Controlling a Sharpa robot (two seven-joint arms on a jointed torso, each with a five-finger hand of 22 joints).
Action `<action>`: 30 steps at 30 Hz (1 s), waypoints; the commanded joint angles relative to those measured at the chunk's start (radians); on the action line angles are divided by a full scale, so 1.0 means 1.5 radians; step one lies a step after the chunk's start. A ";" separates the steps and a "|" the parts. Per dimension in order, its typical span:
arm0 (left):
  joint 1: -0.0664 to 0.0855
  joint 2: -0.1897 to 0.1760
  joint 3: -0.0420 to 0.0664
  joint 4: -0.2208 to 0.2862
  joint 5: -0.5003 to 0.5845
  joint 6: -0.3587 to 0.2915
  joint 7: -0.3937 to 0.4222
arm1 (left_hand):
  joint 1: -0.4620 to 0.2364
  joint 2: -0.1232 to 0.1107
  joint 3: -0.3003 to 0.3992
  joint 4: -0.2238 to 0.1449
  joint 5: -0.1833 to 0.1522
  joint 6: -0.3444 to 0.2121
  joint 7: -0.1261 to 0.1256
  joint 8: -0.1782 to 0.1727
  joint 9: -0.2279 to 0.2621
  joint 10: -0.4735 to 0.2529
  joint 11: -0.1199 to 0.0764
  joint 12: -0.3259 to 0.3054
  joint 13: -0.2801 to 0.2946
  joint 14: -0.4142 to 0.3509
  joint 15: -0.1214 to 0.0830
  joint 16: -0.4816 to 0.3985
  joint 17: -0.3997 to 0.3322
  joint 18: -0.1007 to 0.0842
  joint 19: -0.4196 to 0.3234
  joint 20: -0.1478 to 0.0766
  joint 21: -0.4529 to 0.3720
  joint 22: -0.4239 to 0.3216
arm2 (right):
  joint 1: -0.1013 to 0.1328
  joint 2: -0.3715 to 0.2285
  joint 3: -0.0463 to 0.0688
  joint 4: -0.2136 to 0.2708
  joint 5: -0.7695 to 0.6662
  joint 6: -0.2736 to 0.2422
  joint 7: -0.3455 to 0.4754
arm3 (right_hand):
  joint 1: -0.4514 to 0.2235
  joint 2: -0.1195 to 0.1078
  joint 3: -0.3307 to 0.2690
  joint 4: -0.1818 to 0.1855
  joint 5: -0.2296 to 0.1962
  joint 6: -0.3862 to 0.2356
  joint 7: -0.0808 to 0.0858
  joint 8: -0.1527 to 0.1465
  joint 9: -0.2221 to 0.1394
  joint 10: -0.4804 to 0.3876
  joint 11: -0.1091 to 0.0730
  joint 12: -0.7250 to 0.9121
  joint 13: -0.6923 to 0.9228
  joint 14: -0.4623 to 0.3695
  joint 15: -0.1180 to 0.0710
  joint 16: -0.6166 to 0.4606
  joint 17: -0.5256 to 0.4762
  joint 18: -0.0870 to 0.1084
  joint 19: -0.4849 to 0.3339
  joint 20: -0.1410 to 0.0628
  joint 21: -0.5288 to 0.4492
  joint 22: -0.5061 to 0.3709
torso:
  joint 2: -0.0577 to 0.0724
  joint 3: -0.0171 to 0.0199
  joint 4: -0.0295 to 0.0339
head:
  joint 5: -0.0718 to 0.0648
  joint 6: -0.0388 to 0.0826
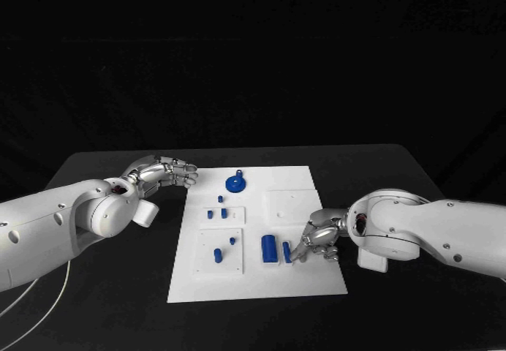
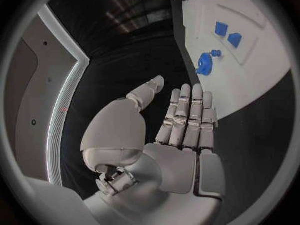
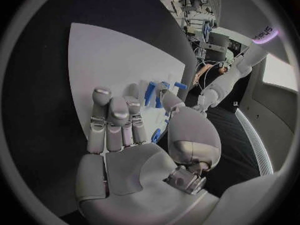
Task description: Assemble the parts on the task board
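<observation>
The white task board [image 1: 295, 278] lies mid-table with several blue parts on it. A round blue part with a stub [image 1: 238, 183] [image 2: 204, 63] sits near the board's far edge. Small blue pegs [image 1: 217, 213] [image 2: 227, 34] stand in a raised block. A blue cylinder [image 1: 269, 248] and a thin blue pin [image 1: 287, 251] lie on the board's near right part. My right hand [image 1: 317, 240] [image 3: 128, 130] hovers at that pin with fingers curled and the thumb beside a blue piece [image 3: 156, 134]; it grips nothing. My left hand [image 1: 167, 172] [image 2: 181, 127] is off the board's far left corner, fingers straight, holding nothing.
The black table [image 1: 105, 307] surrounds the board. Two more blue pegs [image 1: 218, 255] stand in the near left block. A plain white raised square [image 1: 290, 205] sits on the board's right side. A white cable [image 1: 42, 292] runs by the left arm.
</observation>
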 commanded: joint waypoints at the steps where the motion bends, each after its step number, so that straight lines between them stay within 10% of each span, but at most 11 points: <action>1: 0.001 0.001 0.000 0.001 -0.003 0.010 0.002 | -0.006 -0.001 0.000 0.005 -0.002 -0.006 0.000 0.002 -0.001 -0.002 -0.002 0.000 -0.001 0.005 0.000 -0.002 0.001 0.009 0.001 0.004 -0.003 0.001 | -0.002 0.000 -0.001 -0.003 -0.005 0.023 0.001 | 0.013 0.004 0.003 -0.008 -0.002 -0.004 0.001 0.001 0.000 -0.004 -0.003 -0.004 0.001 0.001 -0.007 -0.004 0.001 0.018 0.001 -0.004 -0.004 0.005 | 0.000 -0.0002 0.0003 | 0.000 -0.001; 15: 0.001 0.000 0.000 0.002 -0.003 0.011 0.002 | -0.006 -0.001 0.000 0.005 -0.002 -0.006 0.000 0.003 -0.001 -0.002 -0.002 0.000 -0.001 0.005 0.000 -0.003 0.002 0.009 0.001 0.004 -0.004 0.002 | -0.002 0.018 -0.001 -0.006 -0.031 0.000 -0.013 | 0.029 0.030 0.023 0.000 -0.003 -0.003 0.001 0.003 0.000 -0.002 -0.002 -0.004 0.000 0.002 -0.006 -0.004 0.001 0.018 0.004 -0.001 -0.004 0.004 | 0.000 -0.0006 0.0003 | 0.000 -0.003; 30: 0.001 -0.001 0.000 0.002 -0.004 0.011 0.001 | -0.005 -0.001 0.000 0.005 -0.002 -0.006 0.000 0.003 -0.001 -0.002 -0.003 0.000 -0.001 0.005 0.000 -0.003 0.002 0.009 0.001 0.004 -0.004 0.002 | -0.006 0.024 -0.002 -0.007 -0.059 -0.004 -0.024 | 0.046 0.023 0.055 0.007 -0.002 -0.002 0.002 0.003 -0.002 0.000 -0.002 -0.004 0.000 0.003 -0.006 -0.004 0.001 0.018 0.006 0.000 -0.004 0.005 | 0.000 -0.0005 0.0003 | -0.001 -0.004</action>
